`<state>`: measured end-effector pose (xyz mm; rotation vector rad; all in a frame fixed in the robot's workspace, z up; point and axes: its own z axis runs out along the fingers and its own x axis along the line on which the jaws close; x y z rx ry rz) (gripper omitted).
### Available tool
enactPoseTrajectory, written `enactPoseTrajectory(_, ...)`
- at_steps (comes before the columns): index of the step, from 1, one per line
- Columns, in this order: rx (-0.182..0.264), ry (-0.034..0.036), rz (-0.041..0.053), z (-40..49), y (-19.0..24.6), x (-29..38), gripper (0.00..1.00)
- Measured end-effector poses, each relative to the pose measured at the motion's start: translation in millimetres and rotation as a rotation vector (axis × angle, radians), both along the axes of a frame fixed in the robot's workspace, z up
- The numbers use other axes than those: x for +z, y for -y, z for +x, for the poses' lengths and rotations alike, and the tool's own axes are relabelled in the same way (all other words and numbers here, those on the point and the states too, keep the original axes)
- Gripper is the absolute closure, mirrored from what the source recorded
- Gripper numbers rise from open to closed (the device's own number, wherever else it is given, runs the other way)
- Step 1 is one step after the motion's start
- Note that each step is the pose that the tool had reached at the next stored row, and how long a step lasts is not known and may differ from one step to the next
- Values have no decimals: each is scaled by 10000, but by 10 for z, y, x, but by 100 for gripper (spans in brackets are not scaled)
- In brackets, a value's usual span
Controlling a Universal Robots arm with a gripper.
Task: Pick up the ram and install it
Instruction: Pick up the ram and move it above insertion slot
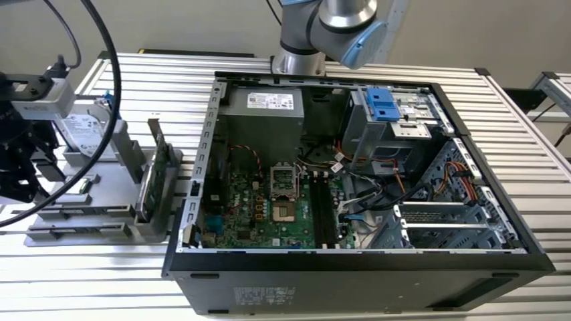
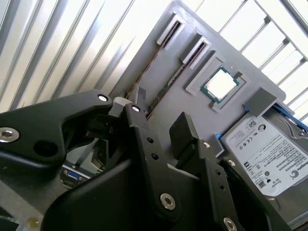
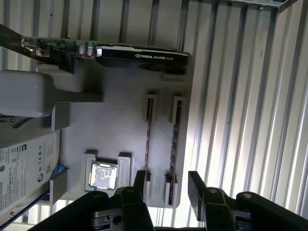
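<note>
Overhead, gripper spread wide — above the ram, edge-on in gray holder.

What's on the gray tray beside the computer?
On the tray, in the first wrist view: a processor chip, a graphics card, a hard drive and two thin sticks, probably ram, edge-on in slots. The open claw covers part of the tray's edge.

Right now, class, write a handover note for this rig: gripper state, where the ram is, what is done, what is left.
Gripper: open, empty, above the grey slotted parts tray.
Ram: thin stick standing on edge in a tray slot, below the gripper, not gripped.
Done: nothing picked up.
Left: grasp it, install in the open black computer case.
</note>
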<state>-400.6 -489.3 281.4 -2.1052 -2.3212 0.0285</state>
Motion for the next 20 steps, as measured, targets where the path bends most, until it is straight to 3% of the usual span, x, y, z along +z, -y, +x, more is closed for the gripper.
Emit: enactPoseTrajectory(20, -9, 0, 0, 0, 21, -40, 0)
